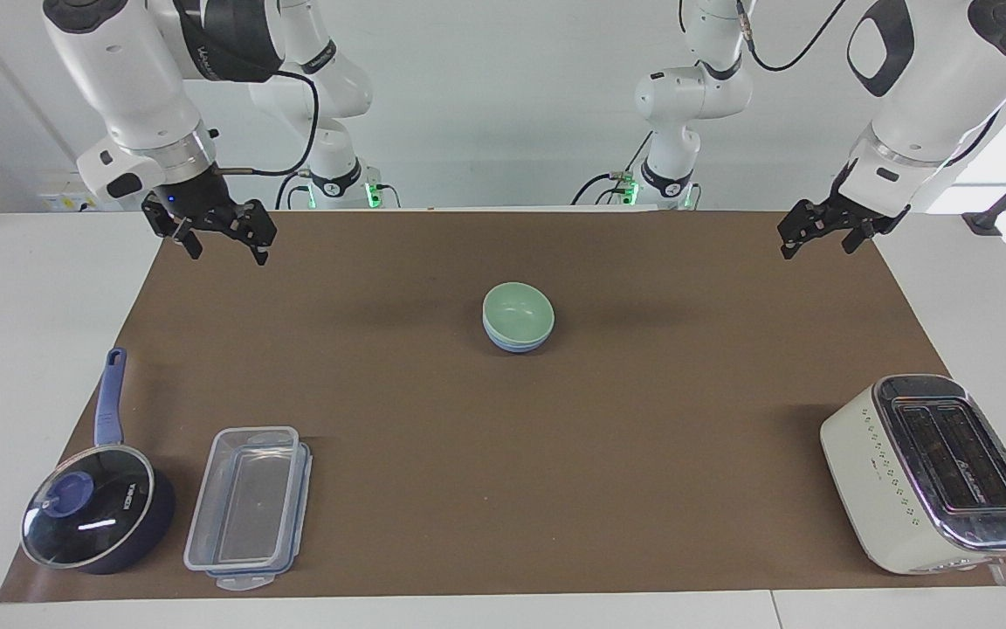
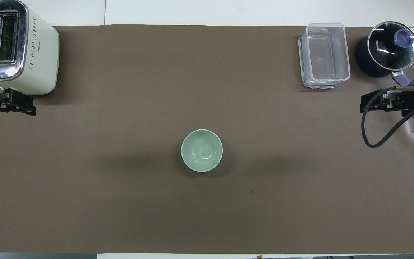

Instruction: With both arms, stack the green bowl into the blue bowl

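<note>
The green bowl (image 1: 518, 310) sits nested in the blue bowl (image 1: 516, 347) at the middle of the brown mat; only the blue bowl's lower rim shows under it. In the overhead view the green bowl (image 2: 202, 150) hides the blue one. My right gripper (image 1: 228, 253) is open and empty, raised over the mat's edge at the right arm's end; it also shows in the overhead view (image 2: 376, 104). My left gripper (image 1: 817, 248) is open and empty, raised over the mat's edge at the left arm's end; it also shows in the overhead view (image 2: 11, 108). Both are well apart from the bowls.
A dark blue saucepan with a glass lid (image 1: 93, 515) and a clear plastic container (image 1: 248, 505) stand at the right arm's end, farther from the robots than the bowls. A cream toaster (image 1: 931, 472) stands at the left arm's end.
</note>
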Robot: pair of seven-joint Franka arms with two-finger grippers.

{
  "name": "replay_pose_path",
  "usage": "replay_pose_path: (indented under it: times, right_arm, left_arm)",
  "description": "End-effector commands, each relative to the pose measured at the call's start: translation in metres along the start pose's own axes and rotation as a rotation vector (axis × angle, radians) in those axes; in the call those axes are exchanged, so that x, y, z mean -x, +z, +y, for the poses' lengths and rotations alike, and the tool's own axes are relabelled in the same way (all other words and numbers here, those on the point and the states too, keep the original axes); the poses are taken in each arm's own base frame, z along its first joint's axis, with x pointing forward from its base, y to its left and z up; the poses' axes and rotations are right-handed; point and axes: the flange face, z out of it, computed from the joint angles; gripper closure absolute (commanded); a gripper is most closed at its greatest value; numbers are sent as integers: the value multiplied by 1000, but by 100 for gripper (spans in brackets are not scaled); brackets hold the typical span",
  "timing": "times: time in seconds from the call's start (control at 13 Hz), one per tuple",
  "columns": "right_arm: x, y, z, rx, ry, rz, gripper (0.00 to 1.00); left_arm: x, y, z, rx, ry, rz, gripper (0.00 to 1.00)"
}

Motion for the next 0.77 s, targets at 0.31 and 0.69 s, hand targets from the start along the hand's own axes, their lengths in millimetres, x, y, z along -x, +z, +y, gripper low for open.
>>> replay_pose_path:
  times: [0.31, 0.69]
  right_arm:
    - [6, -6, 1, 3, -9, -6, 0]
    - [6, -6, 0, 1, -9, -5, 0]
  left_arm:
    - [5, -2, -5, -22, -18, 7, 0]
    - [5, -2, -5, -22, -19, 7, 0]
